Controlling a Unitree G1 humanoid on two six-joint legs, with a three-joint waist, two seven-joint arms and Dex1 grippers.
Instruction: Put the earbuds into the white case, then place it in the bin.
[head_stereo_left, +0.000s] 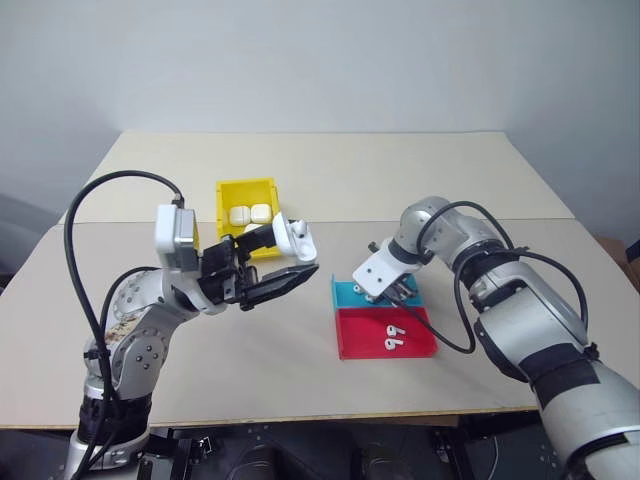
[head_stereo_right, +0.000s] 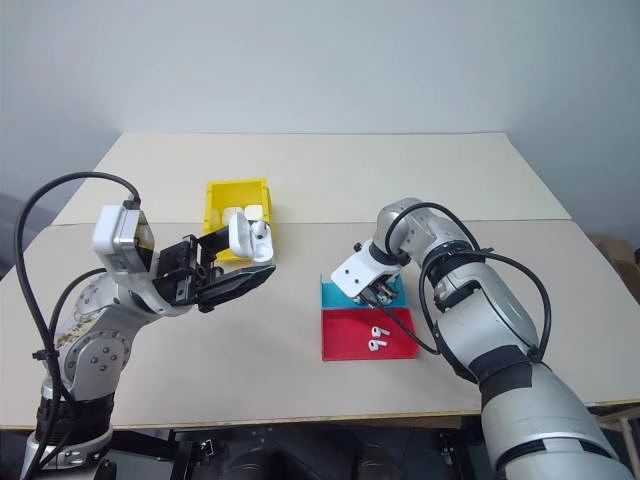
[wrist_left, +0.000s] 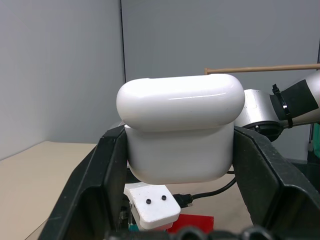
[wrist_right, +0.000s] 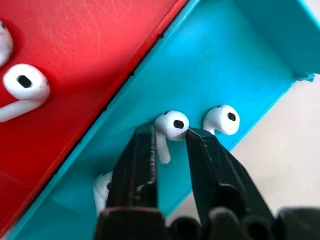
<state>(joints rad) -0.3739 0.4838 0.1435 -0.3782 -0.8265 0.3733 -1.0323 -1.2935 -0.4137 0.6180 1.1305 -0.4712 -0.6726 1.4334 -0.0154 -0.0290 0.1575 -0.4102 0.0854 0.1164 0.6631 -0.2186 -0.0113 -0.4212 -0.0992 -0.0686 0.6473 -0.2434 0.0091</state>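
Over the teal tray section (wrist_right: 235, 60) the right gripper (wrist_right: 172, 142) pinches a small glossy white earbud (wrist_right: 172, 125), while the left gripper (wrist_left: 177, 165) clamps the still-unfilled white case (wrist_left: 180, 125), far from the yellow plastic bin (head_stereo_left: 235, 192).

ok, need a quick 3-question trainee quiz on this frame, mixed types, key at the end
1. True or false: the white case held by the left gripper rests on the table.
2. The right gripper has its fingers around an earbud in which tray section? A) red section B) teal section C) yellow bin
3. Fill in: two earbuds lie in the ____ section, beside the teal one.

Key
1. False: it is held up above the table, clamped between the fingers.
2. B. The fingers straddle an earbud's stem in the teal section; another earbud lies beside it.
3. Red. The yellow bin holds closed cases instead.
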